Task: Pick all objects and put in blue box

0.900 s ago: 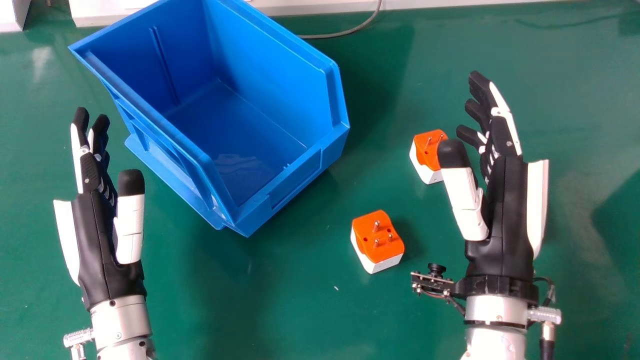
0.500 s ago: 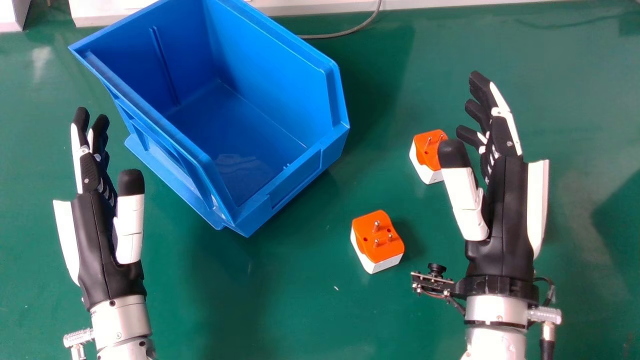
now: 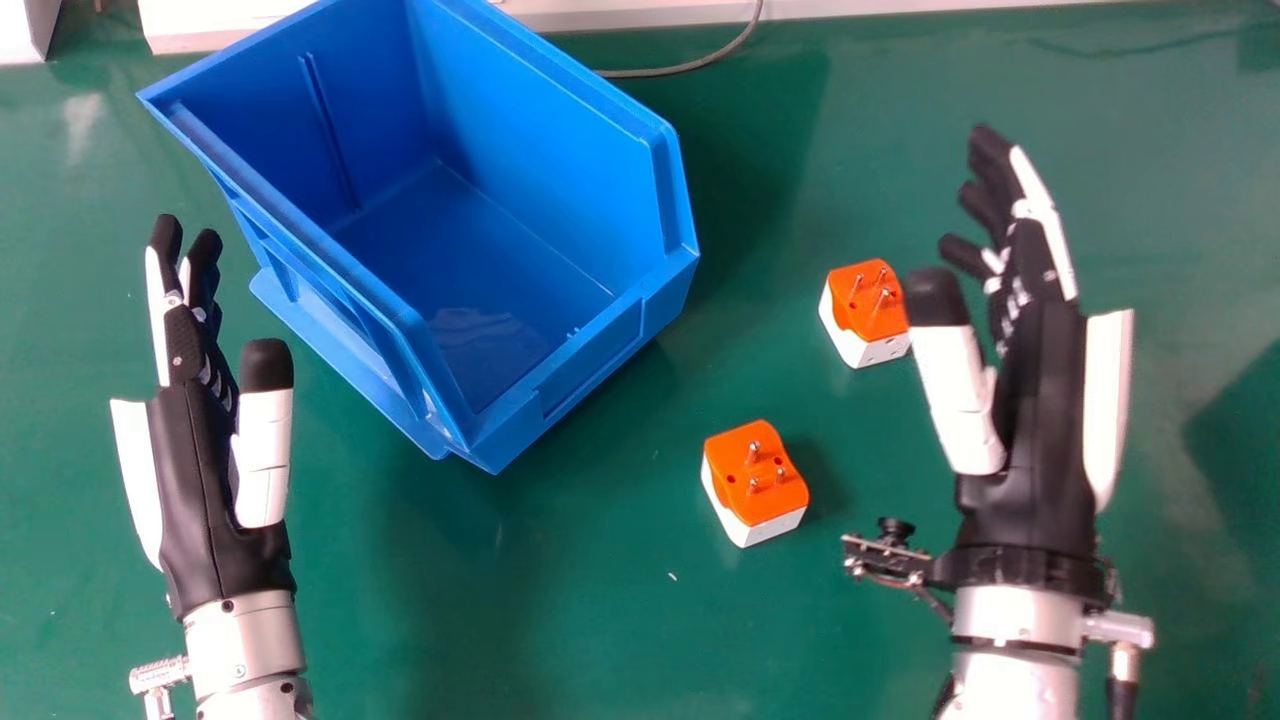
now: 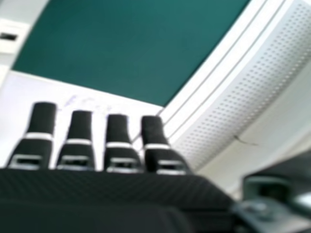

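From above, the head view faces forward and down over the flat green desk (image 3: 600,610); the other, at the black-and-white right hand (image 3: 1045,420), looks closely past its fingers (image 4: 116,128), which both share.

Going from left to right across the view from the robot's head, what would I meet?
The left robot hand → the blue box → the nearer orange-and-white plug adapter → the farther orange-and-white plug adapter → the right robot hand.
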You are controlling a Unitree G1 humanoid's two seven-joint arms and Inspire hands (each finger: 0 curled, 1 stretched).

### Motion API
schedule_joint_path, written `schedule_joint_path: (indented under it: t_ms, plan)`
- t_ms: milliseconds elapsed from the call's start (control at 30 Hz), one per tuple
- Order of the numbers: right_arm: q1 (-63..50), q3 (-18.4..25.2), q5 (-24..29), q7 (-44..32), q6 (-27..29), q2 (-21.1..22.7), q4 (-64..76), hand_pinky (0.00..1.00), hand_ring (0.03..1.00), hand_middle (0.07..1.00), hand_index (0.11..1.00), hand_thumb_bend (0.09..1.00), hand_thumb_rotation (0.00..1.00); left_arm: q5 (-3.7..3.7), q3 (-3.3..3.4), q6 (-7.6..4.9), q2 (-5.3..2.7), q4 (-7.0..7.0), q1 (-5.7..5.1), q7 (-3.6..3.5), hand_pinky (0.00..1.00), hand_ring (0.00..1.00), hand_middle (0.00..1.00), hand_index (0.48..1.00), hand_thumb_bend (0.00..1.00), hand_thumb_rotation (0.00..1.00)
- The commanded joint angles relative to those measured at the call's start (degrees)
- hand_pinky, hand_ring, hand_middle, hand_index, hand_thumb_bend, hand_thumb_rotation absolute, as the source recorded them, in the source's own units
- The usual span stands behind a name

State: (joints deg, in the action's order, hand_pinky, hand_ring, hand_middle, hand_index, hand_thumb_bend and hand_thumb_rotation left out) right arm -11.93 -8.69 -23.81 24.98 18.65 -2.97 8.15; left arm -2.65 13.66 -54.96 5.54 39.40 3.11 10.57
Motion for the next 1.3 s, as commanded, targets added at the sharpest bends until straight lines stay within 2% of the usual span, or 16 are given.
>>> schedule_joint_path:
  t_ms: [0, 167, 233, 267, 333, 367, 433, 533, 667, 733, 867, 933, 1100, 1267]
  plan:
    - [-1.21, 1.95, -4.20, -0.13, -2.23, 1.73, 5.19, 0.80, 0.882, 0.896, 0.880, 0.699, 1.00, -0.44, -0.29, -1.42, 0.10, -0.63, -0.06, 0.11, 0.99, 0.97, 0.95, 0.971, 1.00, 0.95]
    - [-4.44, 4.93, -6.14, -7.16, -8.25, 6.29, 13.71, 0.82, 0.885, 0.898, 0.890, 0.702, 0.95, -0.07, -0.41, -1.20, 0.06, -0.65, 0.04, -0.26, 0.99, 0.97, 0.95, 0.971, 1.00, 0.95]
    - [-5.89, 6.24, -8.08, -10.34, -10.42, 8.85, 16.87, 0.83, 0.891, 0.908, 0.911, 0.728, 0.82, 0.40, -0.56, -1.23, 0.04, -0.68, 0.07, -0.78, 0.99, 0.97, 0.95, 0.971, 1.00, 0.95]
    - [-6.63, 6.87, -10.22, -11.55, -11.44, 10.25, 18.36, 0.83, 0.891, 0.908, 0.911, 0.728, 0.82, 0.52, -0.62, -1.36, 0.08, -0.61, 0.11, -0.99, 0.99, 0.97, 0.95, 0.971, 1.00, 0.95]
    - [-8.14, 8.07, -14.39, -15.12, -14.78, 12.58, 21.80, 0.83, 0.893, 0.913, 0.918, 0.757, 0.68, 0.36, -0.66, -1.44, 0.13, -0.48, 0.23, -0.92, 0.99, 0.97, 0.95, 0.970, 0.99, 0.95]
    - [-8.84, 8.53, -16.87, -17.54, -16.91, 13.69, 23.70, 0.83, 0.893, 0.913, 0.918, 0.757, 0.68, 0.28, -0.66, -1.45, 0.15, -0.39, 0.34, -0.84, 0.99, 0.97, 0.95, 0.970, 0.99, 0.95]
    - [-10.27, 9.01, -22.96, -25.03, -22.43, 15.78, 28.47, 0.81, 0.885, 0.905, 0.910, 0.790, 0.58, 0.30, -0.73, -1.29, 0.11, -0.43, 0.53, -0.82, 0.99, 0.97, 0.95, 0.969, 0.99, 0.95]
    - [-11.11, 9.21, -29.74, -36.62, -30.14, 16.87, 34.49, 0.80, 0.881, 0.902, 0.909, 0.801, 0.55, 0.57, -0.92, -1.20, 0.05, -0.42, 0.60, -1.16, 0.99, 0.97, 0.95, 0.968, 0.99, 0.95]
    - [-10.23, 9.21, -36.97, -47.43, -35.92, 17.51, 37.80, 0.76, 0.867, 0.892, 0.894, 0.843, 0.47, 0.26, -1.04, -1.26, -0.03, -0.72, 0.55, -1.03, 1.00, 0.97, 0.95, 0.969, 1.00, 0.95]
    - [-9.11, 9.01, -40.35, -52.90, -38.14, 17.52, 38.66, 0.76, 0.868, 0.894, 0.888, 0.862, 0.45, 0.33, -1.07, -1.25, -0.02, -0.79, 0.57, -0.99, 1.00, 0.97, 0.95, 0.968, 1.00, 0.95]
    - [-6.31, 8.43, -45.60, -61.50, -41.47, 16.43, 38.88, 0.76, 0.870, 0.897, 0.887, 0.874, 0.44, 1.16, -1.14, -1.54, 0.11, -0.58, 0.70, -1.69, 1.00, 0.97, 0.95, 0.967, 1.00, 0.95]
    - [-4.70, 8.28, -47.51, -64.48, -42.55, 15.94, 38.16, 0.77, 0.873, 0.900, 0.885, 0.892, 0.41, 1.35, -1.11, -1.68, 0.11, -0.60, 0.73, -1.96, 1.00, 0.97, 0.95, 0.967, 1.00, 0.95]
    - [-0.60, 8.47, -49.77, -67.47, -43.62, 15.65, 35.10, 0.79, 0.882, 0.906, 0.884, 0.911, 0.34, 1.48, -1.06, -1.63, -0.02, -0.90, 0.80, -2.09, 1.00, 0.97, 0.95, 0.967, 0.99, 0.95]
    - [2.94, 8.74, -49.61, -69.23, -41.77, 18.87, 31.15, 0.70, 0.872, 0.908, 0.880, 0.939, 0.23, 1.01, -1.11, -1.07, -0.25, -1.53, 0.60, -1.65, 1.00, 0.97, 0.95, 0.967, 0.99, 0.94]
